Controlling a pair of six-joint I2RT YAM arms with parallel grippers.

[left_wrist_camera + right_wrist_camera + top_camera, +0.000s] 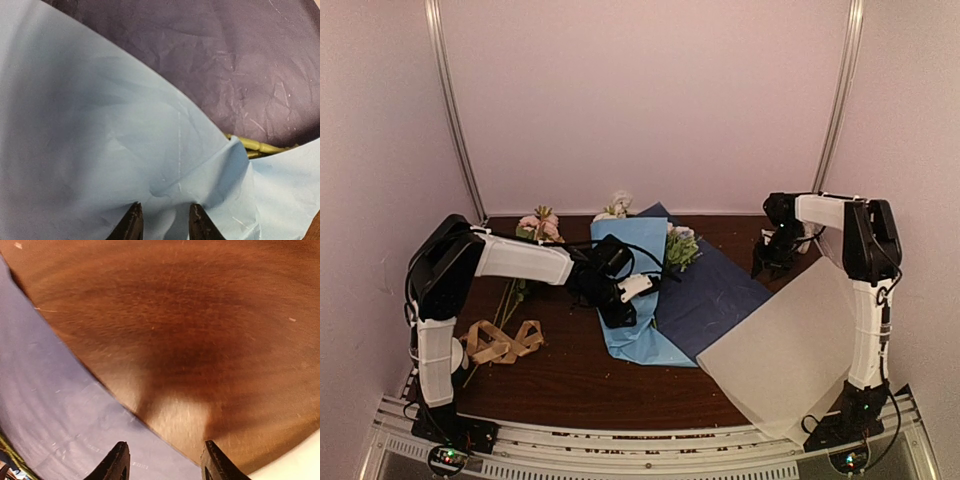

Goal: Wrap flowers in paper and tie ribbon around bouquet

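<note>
The paper lies mid-table, its light blue face (632,262) folded over the flowers and its navy face (720,290) spread to the right. White blooms (616,206) and green leaves (681,247) stick out at the far end. A green stem (260,146) peeks from under the fold. My left gripper (623,308) (165,222) presses into the light blue fold (100,140), and puckered paper lies between its parted fingertips. My right gripper (772,262) (165,460) hangs open over the table at the navy paper's edge (55,405), holding nothing. The tan ribbon (502,342) lies looped at the left.
Loose pink flowers (540,225) with long stems lie at the back left. A pale translucent sheet (790,345) covers the front right and overlaps the navy paper. Bare brown table (570,375) shows at the front, and walls close in on three sides.
</note>
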